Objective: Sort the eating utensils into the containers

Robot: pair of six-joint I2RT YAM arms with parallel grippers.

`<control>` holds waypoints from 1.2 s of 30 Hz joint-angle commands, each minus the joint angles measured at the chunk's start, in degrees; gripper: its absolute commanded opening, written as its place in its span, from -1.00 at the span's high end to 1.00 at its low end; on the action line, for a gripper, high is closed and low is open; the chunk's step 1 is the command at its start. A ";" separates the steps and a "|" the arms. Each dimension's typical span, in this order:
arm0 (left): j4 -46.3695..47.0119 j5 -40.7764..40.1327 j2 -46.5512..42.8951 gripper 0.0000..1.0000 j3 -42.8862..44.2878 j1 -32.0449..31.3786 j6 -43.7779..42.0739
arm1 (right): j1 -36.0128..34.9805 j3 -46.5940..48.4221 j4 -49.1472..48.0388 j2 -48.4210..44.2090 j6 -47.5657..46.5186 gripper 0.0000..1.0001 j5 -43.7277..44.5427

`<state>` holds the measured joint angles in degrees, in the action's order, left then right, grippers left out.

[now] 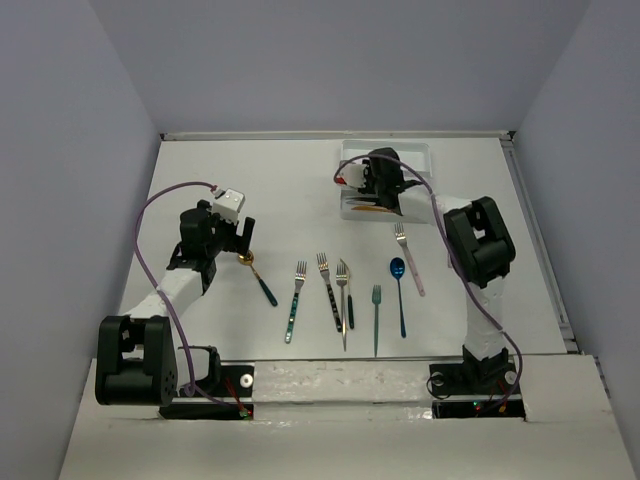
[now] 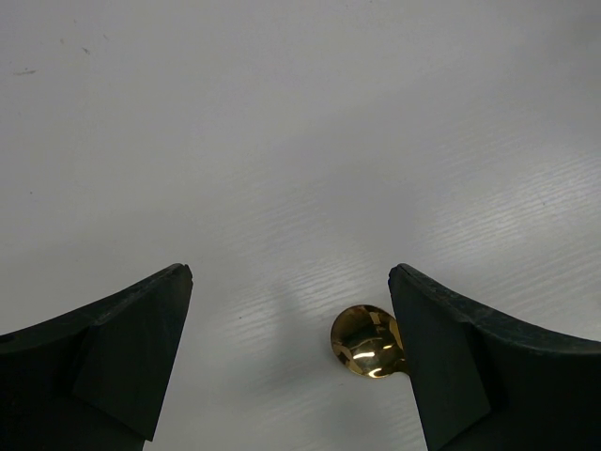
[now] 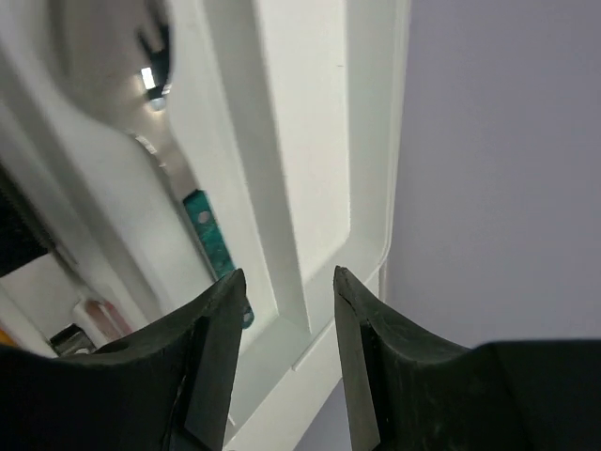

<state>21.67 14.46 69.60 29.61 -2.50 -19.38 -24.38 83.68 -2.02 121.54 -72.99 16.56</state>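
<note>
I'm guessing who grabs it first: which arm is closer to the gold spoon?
Left. The left end effector hangs open over the gold spoon; the right end effector is far off, over the white tray.

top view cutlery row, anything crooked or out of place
Mostly tidy. In the middle of the row the black-handled fork tilts toward the silver fork, and they seem to touch or overlap. The gold spoon lies slanted at the left, apart from the others.

Utensils [image 1: 343,290] on table [image 1: 250,180], tray [image 1: 425,160] behind.
</note>
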 commanded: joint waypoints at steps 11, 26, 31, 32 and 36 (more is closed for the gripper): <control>3.11 2.59 0.18 -0.98 -1.13 0.48 -0.75 | 24.52 -4.21 23.97 -23.79 89.48 -0.87 -6.14; 3.11 4.26 -1.31 -0.98 -2.53 0.57 -1.37 | 30.36 -17.93 25.75 -24.24 87.15 -0.25 -18.14; 3.73 4.70 -0.43 -0.98 -2.97 0.66 -1.54 | 30.36 -19.61 27.24 -20.91 86.26 -0.12 -14.21; 3.82 4.61 -0.35 -0.98 -2.97 0.66 -1.45 | 29.84 -19.35 28.46 -19.94 86.18 -0.01 -12.88; 4.17 4.44 -0.70 -0.98 -3.41 0.74 -1.28 | 26.15 -18.64 29.18 -17.48 85.65 0.04 -8.57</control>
<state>22.11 18.02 70.00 26.96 -2.13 -20.10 5.08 64.73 25.26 101.93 13.93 2.50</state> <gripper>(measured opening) 0.989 0.486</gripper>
